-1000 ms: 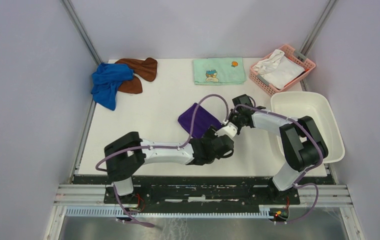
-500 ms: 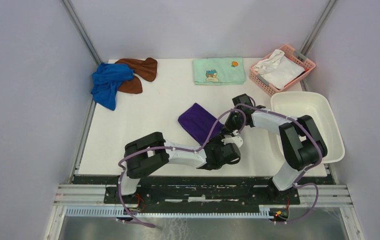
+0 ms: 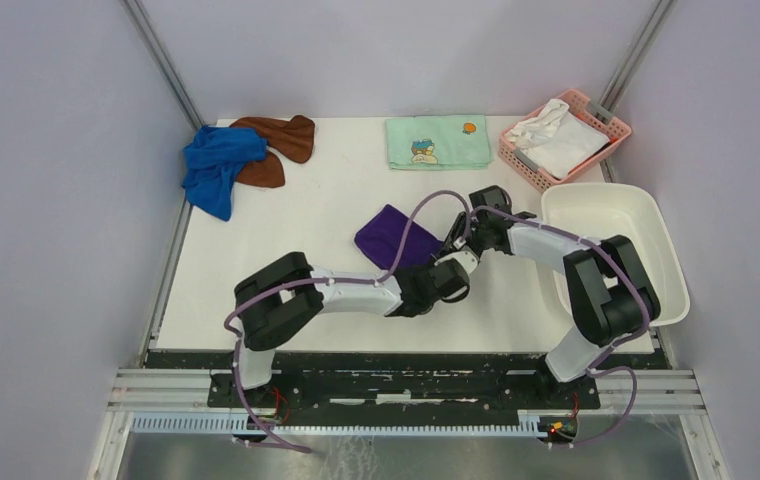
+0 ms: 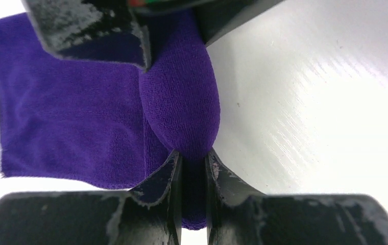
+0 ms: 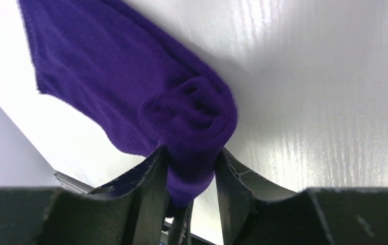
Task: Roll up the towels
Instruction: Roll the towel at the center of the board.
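Purple towel (image 3: 396,237) is the one I am working on, and it lies on the table (image 3: 286,240) just beside the white tub (image 3: 668,270), on the tub's left

One edge of it is wound into a fat roll, and the rest lies flat on the side away from the tub

My left gripper (image 4: 193,158) is clenched on one end of the roll, with the cloth squeezed thin between its fingers

My right gripper (image 5: 191,158) has the other end between its fingers, and both fingers touch the cloth, but they are opening, so I take it as letting go

I think I hold one end so the roll stays tight and straight when I turn it over the flat part

The job is only begun, I would say

The blue towel (image 3: 214,165) and the brown towel (image 3: 278,140) lie in a heap far from the tub, at the far left corner, and are not rolled

I see nothing in the tub; maybe rolled towels go there, but I cannot know

A pink basket (image 3: 611,125) sits close behind the tub with a white cloth (image 3: 556,138) bunched up in it

A green cartoon towel (image 3: 437,142) lies flat to the left of that basket
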